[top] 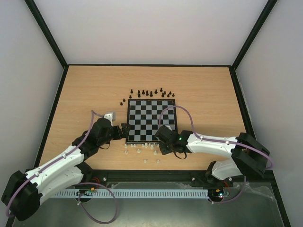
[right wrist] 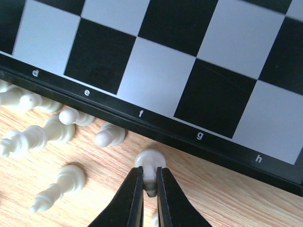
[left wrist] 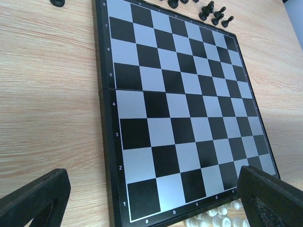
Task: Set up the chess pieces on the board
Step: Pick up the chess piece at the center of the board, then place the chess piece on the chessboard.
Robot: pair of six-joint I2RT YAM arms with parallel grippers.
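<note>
The board (top: 151, 121) lies mid-table with no pieces on its squares; it also shows in the left wrist view (left wrist: 180, 113) and the right wrist view (right wrist: 161, 71). Black chess pieces (top: 150, 92) stand in a loose row behind its far edge. White chess pieces (top: 141, 147) lie scattered by its near edge. My right gripper (right wrist: 150, 182) is shut on a white piece (right wrist: 150, 163) on the table just outside the board's f file. My left gripper (left wrist: 151, 198) is open and empty over the board's near left corner.
Several white pieces (right wrist: 47, 127) stand on the wood to the left of the held piece. Two black pieces stand off the board's far left corner. A small white part (top: 109, 115) sits on the left arm.
</note>
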